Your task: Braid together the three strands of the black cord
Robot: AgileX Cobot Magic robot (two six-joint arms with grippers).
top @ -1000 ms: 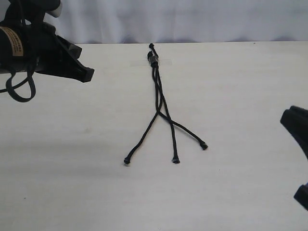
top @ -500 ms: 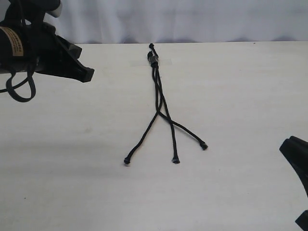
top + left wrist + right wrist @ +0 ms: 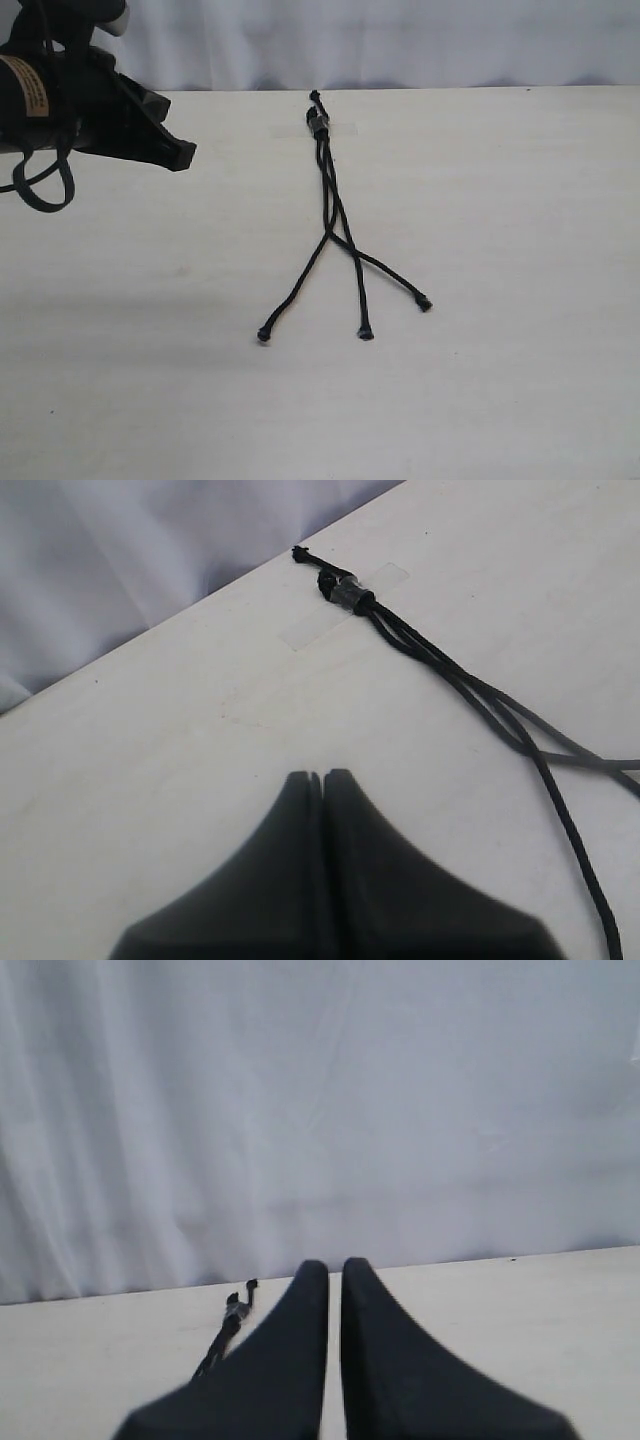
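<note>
The black cord (image 3: 330, 200) lies along the middle of the table, its knotted end (image 3: 318, 120) held under clear tape at the far side. The three strands cross about halfway down, then fan out to tips at the left (image 3: 264, 334), middle (image 3: 366, 333) and right (image 3: 425, 303). My left gripper (image 3: 180, 155) hovers at the far left, well away from the cord, shut and empty (image 3: 323, 776); the knot (image 3: 350, 593) shows ahead of it. My right gripper (image 3: 334, 1265) is outside the exterior view, its jaws shut to a thin slit with nothing between; the knot (image 3: 235, 1315) sits far off.
The pale table (image 3: 500, 200) ends at a white curtain (image 3: 400, 40) along its far edge. A strip of clear tape (image 3: 320, 620) pins the cord. A glossy black arm cable (image 3: 40, 185) loops below my left arm.
The right gripper has dropped out of the exterior view at the lower right edge. The cord and the left arm have not moved.
</note>
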